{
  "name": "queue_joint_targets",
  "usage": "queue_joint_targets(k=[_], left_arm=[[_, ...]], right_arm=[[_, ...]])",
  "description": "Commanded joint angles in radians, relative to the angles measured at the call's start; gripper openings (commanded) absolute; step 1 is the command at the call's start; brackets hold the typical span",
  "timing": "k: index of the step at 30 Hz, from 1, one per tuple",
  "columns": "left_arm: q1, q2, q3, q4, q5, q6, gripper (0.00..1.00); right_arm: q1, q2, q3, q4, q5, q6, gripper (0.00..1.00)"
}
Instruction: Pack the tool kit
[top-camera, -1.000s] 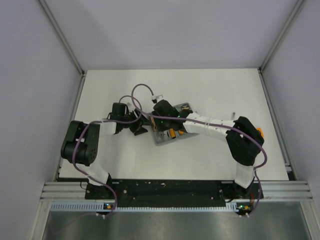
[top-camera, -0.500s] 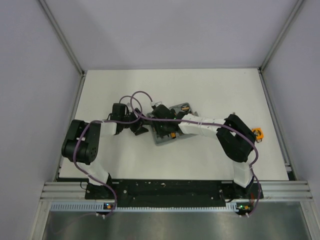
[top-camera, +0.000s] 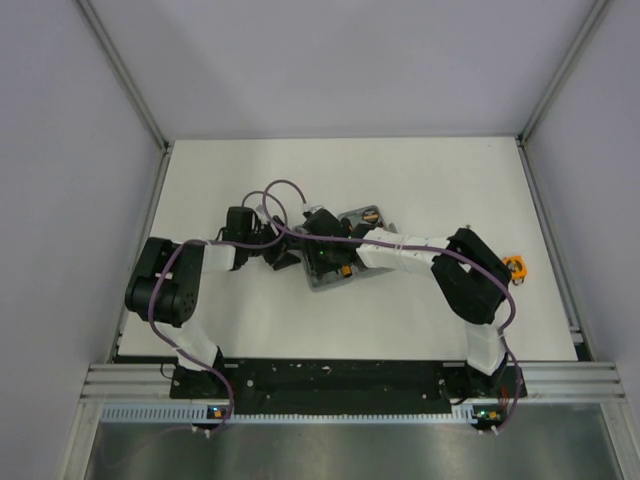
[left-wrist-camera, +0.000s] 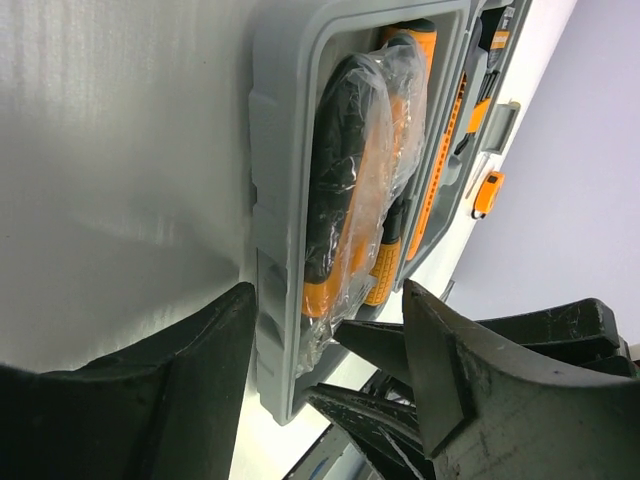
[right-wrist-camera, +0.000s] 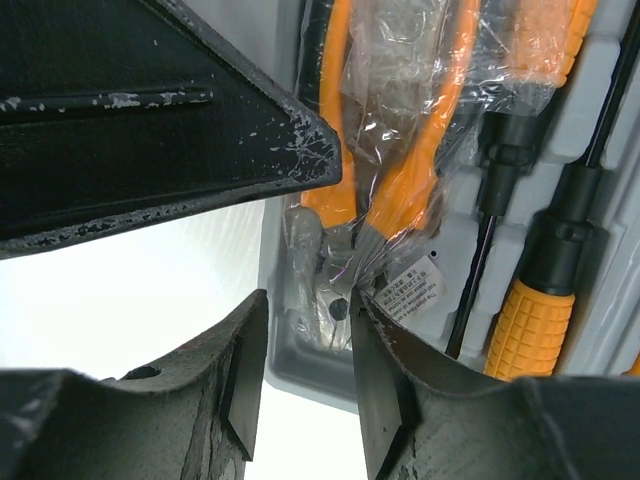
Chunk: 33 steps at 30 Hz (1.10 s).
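The grey case (top-camera: 327, 282) lies open at the table's middle. Bagged orange-handled pliers (right-wrist-camera: 400, 190) and orange-and-black screwdrivers (right-wrist-camera: 530, 320) lie in its slots. My right gripper (top-camera: 325, 262) is open a little and hangs over the case's near-left end. In the right wrist view it (right-wrist-camera: 308, 320) straddles the end wall and the pliers' head, with one finger (right-wrist-camera: 385, 390) on the plastic bag. My left gripper (top-camera: 283, 255) is open at the case's left side. In the left wrist view it (left-wrist-camera: 328, 300) has the case wall (left-wrist-camera: 270, 200) between its fingers. The round tape measure (top-camera: 515, 266) lies on the table at the right.
The table is bare behind the tray. The left gripper's finger (right-wrist-camera: 200, 120) fills the top of the right wrist view, close to my right fingers. Grey walls stand round the white table (top-camera: 420, 180). Purple cables loop above both wrists.
The right arm's elbow has swung left and uncovered the tape measure. The right gripper has moved slightly left over the case. The left arm has barely moved.
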Motion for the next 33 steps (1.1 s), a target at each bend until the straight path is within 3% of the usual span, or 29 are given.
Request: queue_joint_targets(k=[1, 9, 18, 23, 33], left_arm=[[-0.002, 0.002, 0.005, 0.007, -0.007, 0.02, 0.63], [-0.002, 0.006, 0.062, -0.067, -0.09, 0.062, 0.52], [-0.004, 0.049, 0.113, -0.096, -0.131, 0.092, 0.39], [-0.004, 0.081, 0.128, -0.102, -0.148, 0.095, 0.36], [-0.01, 0.103, 0.182, -0.25, -0.209, 0.145, 0.25]], right_arm=[[-0.003, -0.041, -0.01, 0.038, 0.051, 0.0, 0.37], [-0.018, -0.112, 0.011, 0.038, 0.156, -0.059, 0.36], [-0.049, -0.005, 0.105, 0.041, 0.137, -0.129, 0.33], [-0.066, 0.046, 0.151, 0.05, 0.139, -0.145, 0.31], [-0.089, 0.1, 0.152, 0.05, 0.182, -0.158, 0.28]])
